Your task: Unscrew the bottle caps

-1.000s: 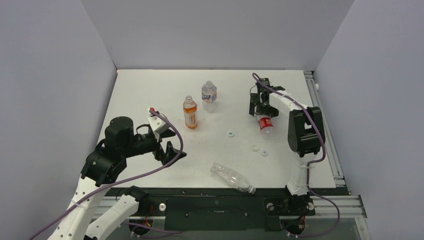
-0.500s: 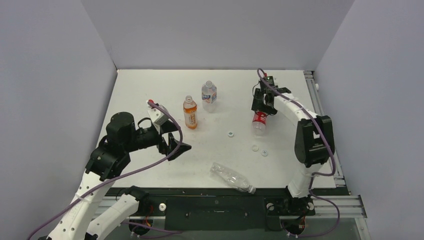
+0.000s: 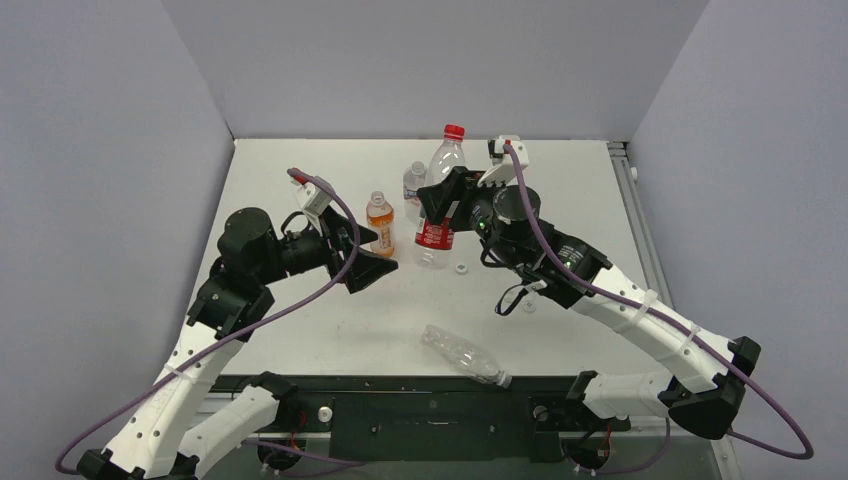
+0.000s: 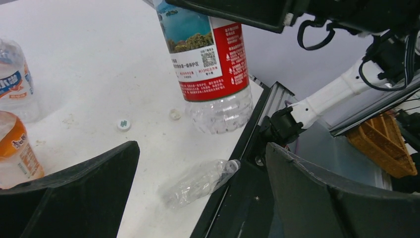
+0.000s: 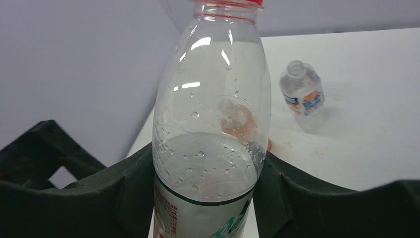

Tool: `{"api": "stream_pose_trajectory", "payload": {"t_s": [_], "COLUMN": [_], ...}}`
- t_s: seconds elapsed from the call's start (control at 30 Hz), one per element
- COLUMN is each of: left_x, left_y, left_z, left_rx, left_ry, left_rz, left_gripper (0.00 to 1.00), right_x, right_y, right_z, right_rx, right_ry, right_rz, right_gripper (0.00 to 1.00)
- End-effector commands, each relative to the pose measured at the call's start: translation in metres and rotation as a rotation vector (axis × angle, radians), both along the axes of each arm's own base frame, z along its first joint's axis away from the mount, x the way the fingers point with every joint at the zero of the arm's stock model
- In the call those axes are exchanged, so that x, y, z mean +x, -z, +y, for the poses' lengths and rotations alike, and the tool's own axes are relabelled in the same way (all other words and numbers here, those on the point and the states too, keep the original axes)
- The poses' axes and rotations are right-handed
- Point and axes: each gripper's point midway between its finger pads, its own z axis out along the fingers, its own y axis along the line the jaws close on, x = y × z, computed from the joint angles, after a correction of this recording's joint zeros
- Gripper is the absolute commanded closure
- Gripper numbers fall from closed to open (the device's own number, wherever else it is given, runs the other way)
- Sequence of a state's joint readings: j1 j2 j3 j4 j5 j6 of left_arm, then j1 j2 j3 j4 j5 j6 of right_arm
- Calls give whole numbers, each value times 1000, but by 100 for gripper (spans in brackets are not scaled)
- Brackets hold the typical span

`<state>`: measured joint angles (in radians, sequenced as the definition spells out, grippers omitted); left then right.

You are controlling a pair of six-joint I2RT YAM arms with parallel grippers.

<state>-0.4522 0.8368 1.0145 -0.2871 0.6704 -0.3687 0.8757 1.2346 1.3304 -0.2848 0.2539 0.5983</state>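
Observation:
A tall clear bottle with a red label is held upright in the air above the middle of the table, its red cap still on. My right gripper is shut on its body; in the right wrist view the jaws press both sides of the bottle, with the red cap at the top edge. My left gripper hangs open just left of the bottle, empty. Loose whitish caps lie on the table, also in the left wrist view.
An uncapped orange bottle and a small clear uncapped bottle stand behind my left gripper. A crushed clear bottle lies near the table's front edge. Grey walls enclose the table on three sides.
My right arm closed on the red-labelled bottle at the far right, carried it to the middle and turned it upright in the air. My left gripper moved up and right towards it, still open.

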Motion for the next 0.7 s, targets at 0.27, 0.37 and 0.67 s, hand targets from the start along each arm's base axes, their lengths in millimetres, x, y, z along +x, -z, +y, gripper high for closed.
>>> {"api": "stream_pose_trajectory", "payload": {"t_s": [0.27,0.37,0.67], "left_x": [-50,-63,-71], "left_y": [-53,-55,-62], "left_z": [-8,-9,-10], "left_rx": [-160,-169,-196], "left_ry": [210,274,324], "left_rz": [-56,-37,-59], "left_gripper": [4,3,3], "right_x": [-53,-64,-83], "right_y": [-95,-103,-111], "right_z": [63,74,96], "right_rx": [229,229,214], "right_ry": [-33,-48,-87], "right_rz": [-202,-236,-292], "right_gripper": [47,48,49]}}
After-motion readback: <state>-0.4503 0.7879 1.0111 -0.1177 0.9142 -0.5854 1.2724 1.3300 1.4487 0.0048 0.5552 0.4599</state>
